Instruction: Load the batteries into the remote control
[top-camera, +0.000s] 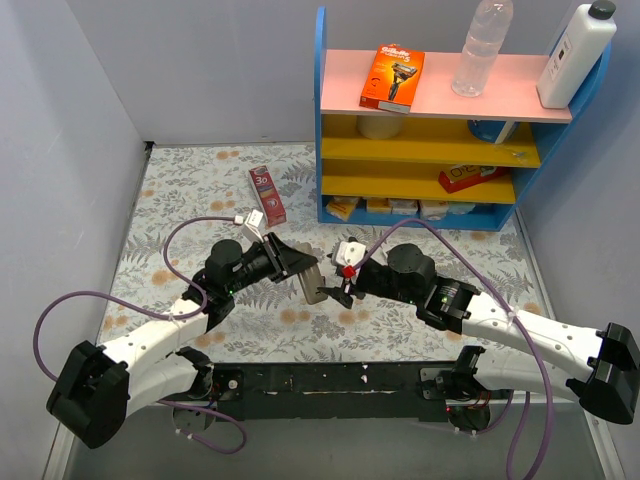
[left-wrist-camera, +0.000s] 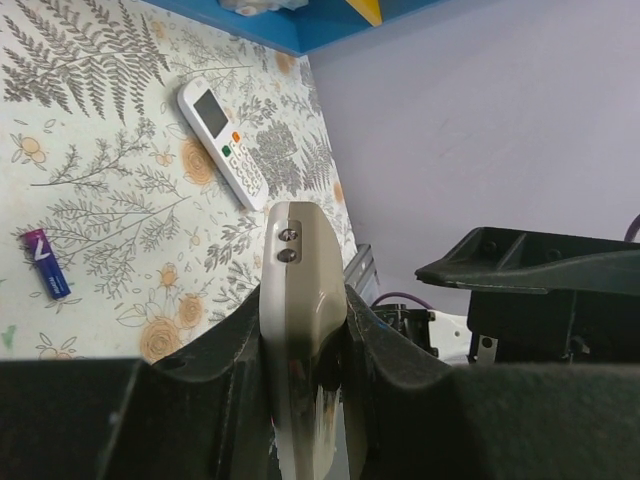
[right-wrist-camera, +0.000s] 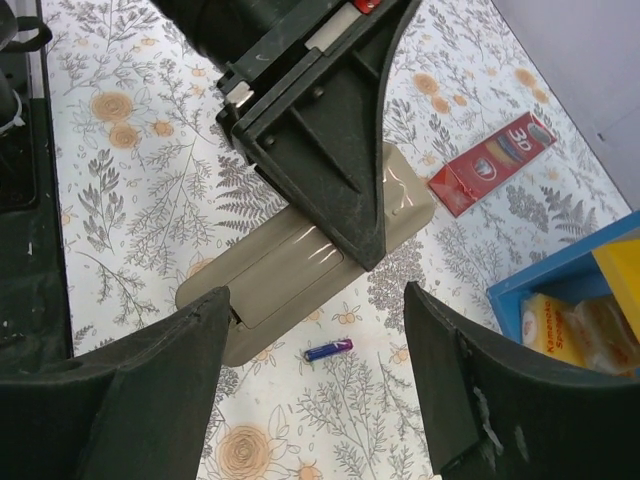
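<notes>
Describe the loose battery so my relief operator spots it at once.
Find the beige remote held in the left gripper at the floral table. In the right wrist view, the battery lies flat beside the remote's long edge. It is the only tiny blue-purple cylinder there.

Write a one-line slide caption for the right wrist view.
Left gripper clamps beige remote; one battery lies on the table below the open right gripper.

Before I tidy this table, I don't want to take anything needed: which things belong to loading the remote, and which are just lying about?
For the job: beige remote in the left hand; loose battery.
Lying about: white remote; red box; razor pack; water bottle; white bottle.
</notes>
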